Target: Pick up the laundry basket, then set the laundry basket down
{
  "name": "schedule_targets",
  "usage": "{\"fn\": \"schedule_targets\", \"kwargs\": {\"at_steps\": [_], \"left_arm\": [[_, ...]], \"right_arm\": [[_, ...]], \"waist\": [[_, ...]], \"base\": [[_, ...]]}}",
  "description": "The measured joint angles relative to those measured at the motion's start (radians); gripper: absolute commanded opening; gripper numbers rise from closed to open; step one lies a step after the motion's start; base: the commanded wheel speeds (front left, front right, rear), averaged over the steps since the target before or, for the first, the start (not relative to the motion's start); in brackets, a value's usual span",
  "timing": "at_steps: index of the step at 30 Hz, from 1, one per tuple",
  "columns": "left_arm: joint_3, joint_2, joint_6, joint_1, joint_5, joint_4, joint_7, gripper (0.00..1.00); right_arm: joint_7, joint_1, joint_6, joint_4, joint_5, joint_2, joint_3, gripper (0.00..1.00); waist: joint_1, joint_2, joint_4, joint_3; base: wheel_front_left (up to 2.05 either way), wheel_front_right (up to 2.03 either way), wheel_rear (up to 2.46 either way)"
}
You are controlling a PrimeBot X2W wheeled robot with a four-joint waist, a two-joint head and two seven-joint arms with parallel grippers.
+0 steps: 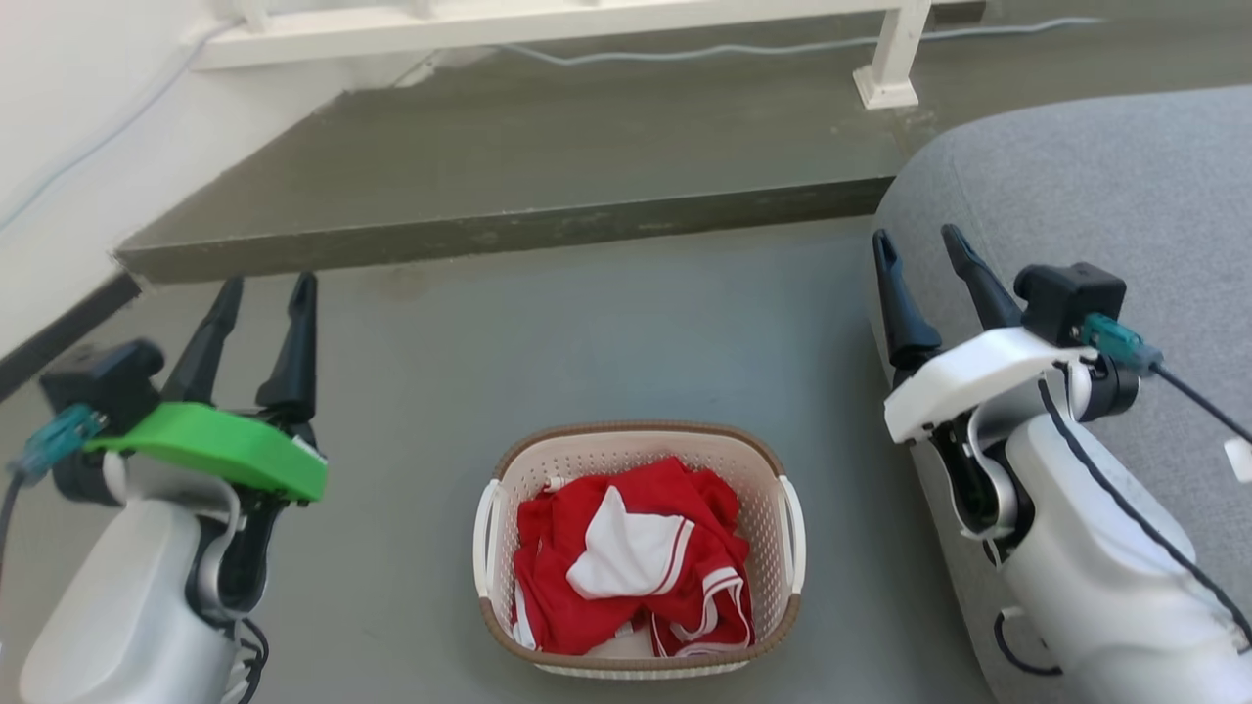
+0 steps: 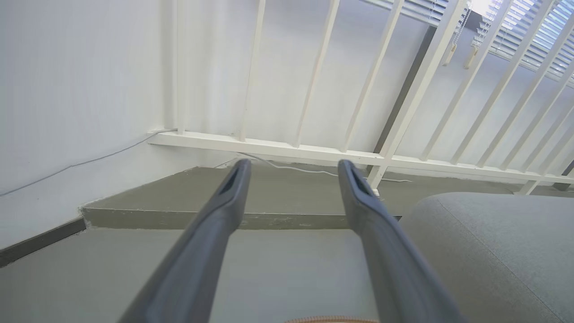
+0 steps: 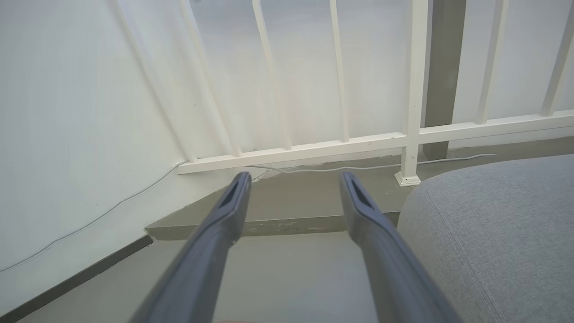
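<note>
At the lower middle of the head view, the laundry basket (image 1: 641, 452) was seen standing upright on the grey floor (image 1: 606, 323), with red and white clothes (image 1: 626, 557) heaped inside. Its white handles were turned to the frame's left and right, which would likely suit one arm at each side. Further up, the left gripper (image 1: 269, 284) was held at the lower left and the right gripper (image 1: 916, 235) at the right. Both were spread wide, nothing was gripped, and each was well apart from the basket. A scene like this could be matched to a basket awaiting its lift or one already set down. At the right a grey cushion (image 1: 1095, 196) was passed, then a raised step (image 1: 509, 166), and at the top edge a white railing (image 1: 548, 24).
</note>
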Motion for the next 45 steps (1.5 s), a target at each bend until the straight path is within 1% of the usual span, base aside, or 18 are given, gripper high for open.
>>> {"fn": "schedule_targets", "kwargs": {"at_steps": [4,6,12,17,24,34,39,40,45], "left_arm": [[0.064,0.0,0.005,0.051,0.029,-0.058,0.0,1.0],[0.089,-0.001,0.005,0.075,0.048,-0.08,0.0,1.0],[0.132,-0.008,0.005,0.146,0.092,-0.122,0.0,1.0],[0.145,-0.034,0.005,0.179,0.135,-0.163,0.0,1.0],[0.172,-0.053,0.005,0.229,0.185,-0.182,0.0,1.0],[0.188,-0.093,-0.005,0.273,0.224,-0.194,0.0,1.0],[0.197,-0.099,-0.007,0.289,0.235,-0.2,0.0,1.0],[0.198,-0.101,-0.013,0.291,0.238,-0.202,0.0,1.0],[0.204,-0.118,-0.018,0.301,0.248,-0.208,0.0,1.0]], "right_arm": [[0.0,0.045,0.0,-0.041,-0.026,0.001,-0.014,1.0],[0.0,0.065,-0.007,-0.059,-0.044,0.001,-0.025,1.0],[0.0,0.121,-0.007,-0.096,-0.076,0.003,-0.047,1.0],[0.0,0.159,-0.007,-0.114,-0.092,0.005,-0.057,1.0],[0.0,0.194,-0.007,-0.132,-0.116,0.008,-0.066,1.0],[0.0,0.226,-0.007,-0.149,-0.133,0.011,-0.081,1.0],[0.0,0.235,-0.007,-0.16,-0.141,0.011,-0.092,1.0],[0.0,0.239,-0.007,-0.161,-0.141,0.011,-0.093,1.0],[0.0,0.243,-0.007,-0.166,-0.148,0.012,-0.098,1.0]], "waist": [[0.0,0.0,0.004,-0.013],[0.0,0.0,0.004,-0.017],[0.0,0.0,0.006,-0.029],[0.0,0.0,0.009,-0.033],[0.0,0.0,0.011,-0.04],[0.0,0.0,0.016,-0.05],[0.0,0.0,0.018,-0.051],[0.0001,0.0,0.018,-0.05],[0.0,0.0,0.02,-0.049]], "base": [[0.0,0.0,0.0],[0.0,0.0,0.0],[0.0,0.0,0.0],[0.0,0.0,0.0],[0.0,0.0,0.0],[0.0,0.0,0.0],[0.0,0.0,0.0],[0.0,0.0,0.0],[0.0,0.0,0.0]]}}
